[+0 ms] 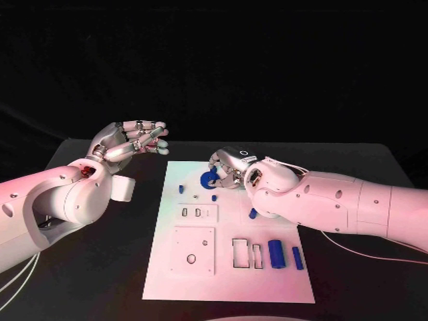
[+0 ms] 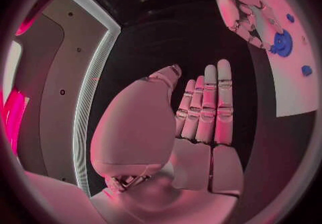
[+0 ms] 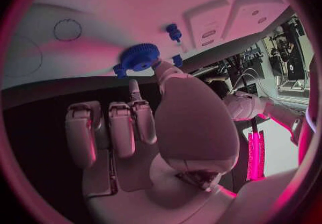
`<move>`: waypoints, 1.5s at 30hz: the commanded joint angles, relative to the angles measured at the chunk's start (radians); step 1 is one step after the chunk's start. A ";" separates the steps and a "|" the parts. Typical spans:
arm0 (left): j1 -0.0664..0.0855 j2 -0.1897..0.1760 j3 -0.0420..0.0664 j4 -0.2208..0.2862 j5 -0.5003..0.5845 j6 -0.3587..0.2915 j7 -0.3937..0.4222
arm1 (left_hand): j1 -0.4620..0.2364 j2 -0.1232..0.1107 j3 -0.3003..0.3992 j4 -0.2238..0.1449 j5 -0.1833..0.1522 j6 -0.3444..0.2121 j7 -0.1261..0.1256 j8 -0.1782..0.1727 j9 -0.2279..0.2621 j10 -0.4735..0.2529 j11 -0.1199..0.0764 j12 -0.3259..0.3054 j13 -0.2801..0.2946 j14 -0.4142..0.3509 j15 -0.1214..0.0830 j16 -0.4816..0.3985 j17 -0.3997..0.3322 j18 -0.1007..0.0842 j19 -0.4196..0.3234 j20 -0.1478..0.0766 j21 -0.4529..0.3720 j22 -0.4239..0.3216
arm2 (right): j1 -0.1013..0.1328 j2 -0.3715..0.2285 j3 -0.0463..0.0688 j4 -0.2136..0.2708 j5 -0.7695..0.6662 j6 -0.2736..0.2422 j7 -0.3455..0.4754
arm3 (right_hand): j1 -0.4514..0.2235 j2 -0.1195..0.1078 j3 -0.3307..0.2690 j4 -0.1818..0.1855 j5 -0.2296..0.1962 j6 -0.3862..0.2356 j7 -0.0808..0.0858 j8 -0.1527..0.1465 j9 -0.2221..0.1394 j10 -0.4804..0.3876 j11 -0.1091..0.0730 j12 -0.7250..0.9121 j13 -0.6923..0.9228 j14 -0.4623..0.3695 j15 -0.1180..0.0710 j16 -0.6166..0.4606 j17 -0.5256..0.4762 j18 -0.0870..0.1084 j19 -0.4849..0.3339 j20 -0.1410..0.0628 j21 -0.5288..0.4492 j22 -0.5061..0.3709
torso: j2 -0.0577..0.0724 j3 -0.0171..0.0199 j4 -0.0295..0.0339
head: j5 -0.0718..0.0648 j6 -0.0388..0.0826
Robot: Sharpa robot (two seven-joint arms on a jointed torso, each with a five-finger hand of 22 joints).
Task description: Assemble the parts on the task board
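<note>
The task board point(image 1: 229, 267) lies on the black table point(image 1: 368, 267), under the right hand point(image 1: 235, 166) and beside the left hand point(image 1: 129, 142). The left hand hangs over the bare table, its fingers apart and holding nothing. The right hand touches a blue gear point(image 1: 210, 178) with a fingertip and the thumb (I cannot tell if it really grips it). The gear stands at the board's far end, and two blue cylinders point(image 1: 275, 254) lie on the board's near part, well apart from the hand.
</note>
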 commanded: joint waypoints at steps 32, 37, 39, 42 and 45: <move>0.001 -0.007 0.000 -0.008 0.004 0.021 0.002 | -0.005 0.003 0.004 -0.002 -0.004 0.002 -0.003 -0.005 -0.001 0.005 0.000 -0.007 0.001 -0.008 0.000 -0.008 0.003 0.011 0.002 0.008 0.006 -0.002 | 0.069 -0.361 0.002 0.173 0.593 0.071 0.425 | 0.110 0.033 0.012 -0.121 0.000 0.020 0.004 -0.065 0.007 -0.063 0.006 -0.104 0.066 0.062 0.003 -0.035 0.093 0.030 -0.013 0.006 -0.118 0.147 | -0.011 0.0126 -0.0301 | -0.010 0.018; 0.001 -0.004 0.000 -0.015 0.004 0.026 0.000 | -0.005 0.003 0.004 -0.003 -0.004 0.003 -0.003 -0.005 -0.001 0.006 0.000 -0.007 0.001 -0.009 0.000 -0.009 0.003 0.011 0.002 0.008 0.006 -0.002 | 0.065 -0.425 0.000 0.164 0.618 0.092 0.452 | 0.128 0.022 0.015 -0.136 0.001 0.020 0.004 -0.069 0.007 -0.068 0.006 -0.112 0.058 0.062 0.003 -0.036 0.092 0.031 -0.016 0.006 -0.124 0.144 | -0.014 0.0160 -0.0349 | -0.012 0.020; 0.001 -0.004 0.000 -0.019 0.004 0.027 -0.001 | -0.005 0.003 0.004 -0.003 -0.004 0.003 -0.003 -0.005 -0.001 0.006 0.000 -0.007 0.001 -0.009 0.000 -0.009 0.003 0.011 0.002 0.008 0.006 -0.002 | 0.060 -0.441 0.000 0.156 0.616 0.090 0.452 | 0.130 0.021 0.015 -0.137 0.001 0.019 0.004 -0.070 0.007 -0.068 0.006 -0.112 0.058 0.062 0.003 -0.036 0.092 0.031 -0.016 0.006 -0.125 0.143 | -0.014 0.0183 -0.0367 | -0.010 0.021; 0.000 -0.003 0.000 -0.024 0.004 0.029 -0.002 | -0.005 0.003 0.004 -0.003 -0.004 0.003 -0.003 -0.005 -0.001 0.006 0.000 -0.007 0.001 -0.009 0.000 -0.009 0.003 0.011 0.002 0.008 0.006 -0.002 | 0.054 -0.452 -0.001 0.138 0.604 0.090 0.448 | 0.134 0.018 0.016 -0.141 0.001 0.015 0.005 -0.073 0.006 -0.069 0.007 -0.114 0.056 0.063 0.003 -0.036 0.094 0.032 -0.018 0.006 -0.128 0.142 | -0.015 0.0220 -0.0402 | -0.009 0.020; 0.000 -0.001 0.000 -0.028 0.004 0.031 -0.002 | -0.005 0.003 0.004 -0.003 -0.004 0.003 -0.003 -0.005 -0.001 0.006 0.000 -0.007 0.001 -0.009 0.000 -0.009 0.003 0.011 0.002 0.008 0.006 -0.002 | 0.043 -0.457 -0.002 0.116 0.590 0.096 0.435 | 0.135 0.016 0.014 -0.142 0.001 0.010 0.006 -0.077 0.005 -0.070 0.008 -0.115 0.055 0.064 0.004 -0.035 0.097 0.031 -0.015 0.007 -0.126 0.143 | -0.015 0.0230 -0.0405 | -0.012 0.019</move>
